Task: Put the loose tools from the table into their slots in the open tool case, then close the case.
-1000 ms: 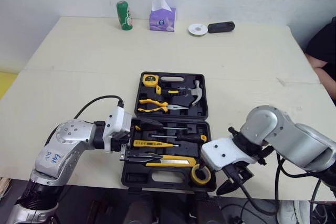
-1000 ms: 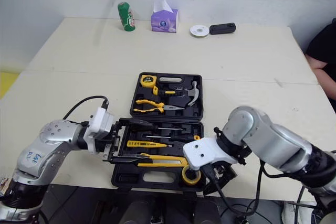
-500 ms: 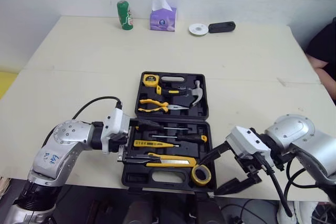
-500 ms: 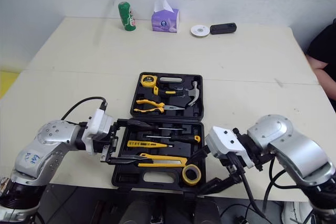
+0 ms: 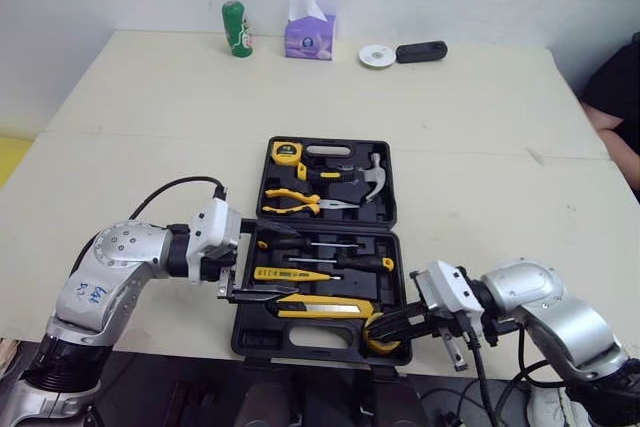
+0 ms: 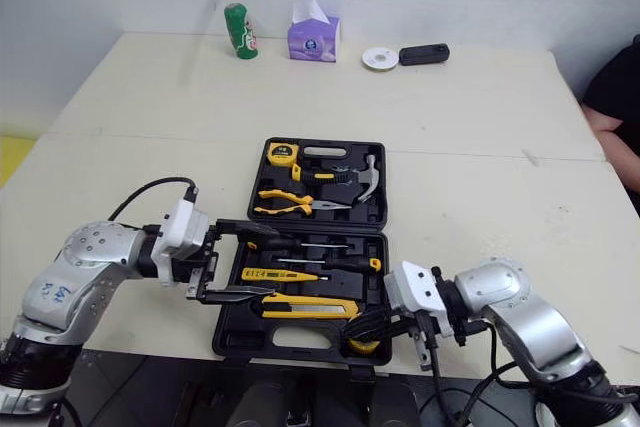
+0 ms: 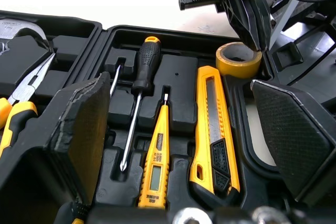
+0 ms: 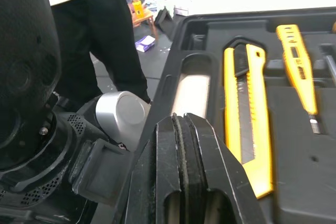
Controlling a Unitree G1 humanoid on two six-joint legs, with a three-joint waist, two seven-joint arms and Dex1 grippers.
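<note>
The black tool case (image 5: 330,339) lies open at the table's front middle. Its far half holds a tape measure (image 5: 287,152), pliers (image 5: 300,202) and a hammer (image 5: 372,175). The near half holds screwdrivers (image 7: 142,72), a yellow tester pen (image 7: 157,156), a yellow utility knife (image 7: 212,124) and a yellow tape roll (image 7: 239,59) in the front right corner. My left gripper (image 5: 270,265) is open at the near half's left edge, its fingers (image 7: 84,129) spread over the tools. My right gripper (image 5: 385,325) is shut with nothing between its fingers, tips at the tape roll.
At the table's far edge stand a green can (image 5: 236,29), a purple tissue box (image 5: 309,35), a white disc (image 5: 377,55) and a black device (image 5: 421,51). A person (image 5: 615,97) sits at the right edge. The case's front rim lies at the table's front edge.
My right gripper has closed and turned beside the tape roll. My left gripper has stayed open by the case's left edge.
</note>
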